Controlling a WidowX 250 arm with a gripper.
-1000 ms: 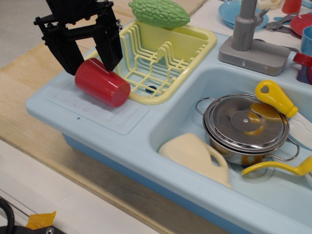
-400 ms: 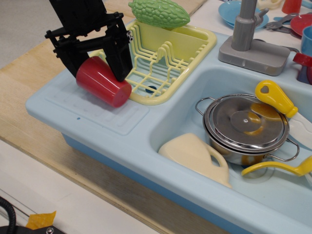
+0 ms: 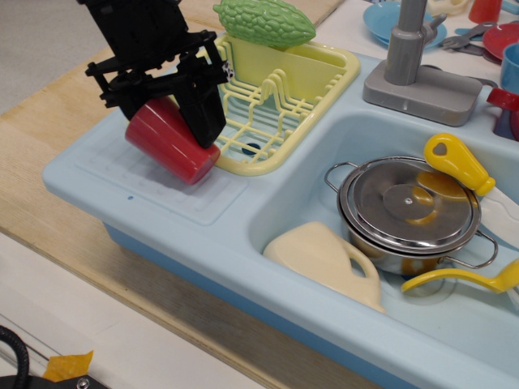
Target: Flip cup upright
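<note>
The red cup [image 3: 168, 142] lies tilted on the light blue drainboard [image 3: 154, 190], its lower end toward the right front and resting on the board. My black gripper [image 3: 162, 113] comes down from the upper left and straddles the cup's upper end. One finger [image 3: 203, 113] is on the cup's right side, the other is behind its left side. The jaws are closed against the cup.
A yellow dish rack [image 3: 276, 101] with a green bumpy vegetable [image 3: 263, 22] stands right of the cup. The sink basin holds a steel pot with lid [image 3: 409, 211], a cream mug [image 3: 324, 259] and yellow utensils [image 3: 458, 166]. A grey faucet [image 3: 418, 65] stands behind.
My gripper has moved right and down over the cup and closed on it. The cup's upper end has lifted, so it now tilts more steeply.
</note>
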